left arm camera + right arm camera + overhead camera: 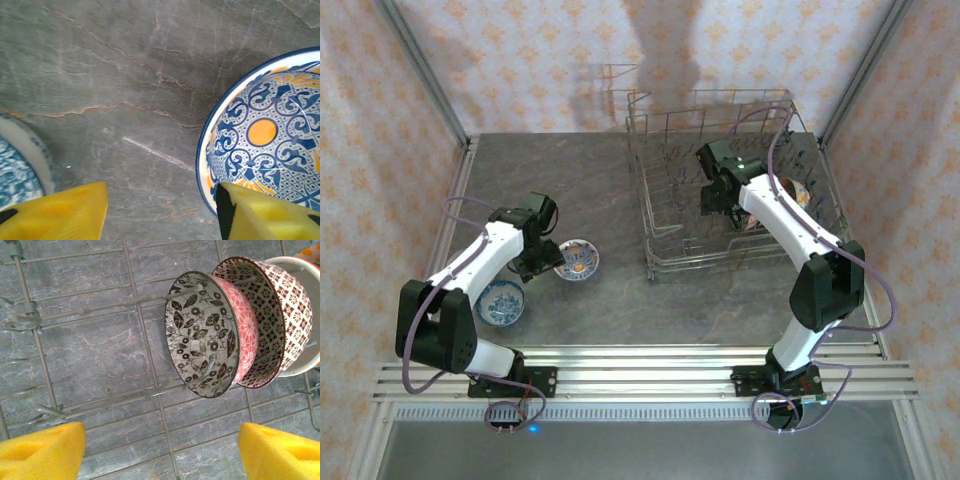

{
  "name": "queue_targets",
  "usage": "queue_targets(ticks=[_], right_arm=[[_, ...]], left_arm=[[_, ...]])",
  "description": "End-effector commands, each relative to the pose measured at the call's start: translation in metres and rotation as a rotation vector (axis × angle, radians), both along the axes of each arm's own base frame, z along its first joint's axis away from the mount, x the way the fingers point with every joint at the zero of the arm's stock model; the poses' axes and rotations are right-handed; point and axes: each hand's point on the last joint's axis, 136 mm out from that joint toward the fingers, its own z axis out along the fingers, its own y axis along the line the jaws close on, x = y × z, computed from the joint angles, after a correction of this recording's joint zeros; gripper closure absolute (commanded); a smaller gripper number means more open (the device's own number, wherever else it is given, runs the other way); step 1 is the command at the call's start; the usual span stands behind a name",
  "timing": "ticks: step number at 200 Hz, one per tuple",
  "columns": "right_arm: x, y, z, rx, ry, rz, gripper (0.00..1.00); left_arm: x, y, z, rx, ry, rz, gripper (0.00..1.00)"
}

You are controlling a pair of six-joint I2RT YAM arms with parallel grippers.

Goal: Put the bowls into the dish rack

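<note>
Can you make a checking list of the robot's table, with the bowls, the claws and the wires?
Surface: grey veined stone table.
Job's things: wire dish rack at the far right, with bowls standing on edge in it: a leaf-patterned bowl, a brown-patterned bowl and a white bowl. A blue-and-orange bowl and a blue-and-white bowl sit on the table by the left arm.
Clutter: nothing seen.
Grippers: left gripper open, one finger at the blue-and-orange bowl's rim. Right gripper open and empty over the rack floor.
Cables: a purple cable loops along each arm.
Surroundings: patterned walls, metal rail at the near edge.
</note>
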Motion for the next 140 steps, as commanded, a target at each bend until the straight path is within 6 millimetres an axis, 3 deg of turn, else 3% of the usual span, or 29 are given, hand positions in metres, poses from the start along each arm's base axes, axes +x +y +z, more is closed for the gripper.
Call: queue_targets(ticks=[1,50,89,140], right_arm=[[0.002,-0.001,0.006,-0.012,0.012,0.002,0.21],[0.003,0.000,0.006,-0.015,0.018,-0.007,0.21],[0.005,0.000,0.006,-0.027,0.022,-0.012,0.21],[0.008,0.000,0.010,-0.032,0.016,-0.014,0.21]], left_arm=[[0.017,-0.015,-0.011,-0.086,-0.048,-0.038,0.40],[0.023,-0.019,-0.034,-0.111,-0.024,-0.054,0.43],[0.025,-0.020,-0.047,-0.116,-0.002,-0.056,0.63],[0.031,-0.025,-0.044,-0.139,-0.021,-0.065,0.86]])
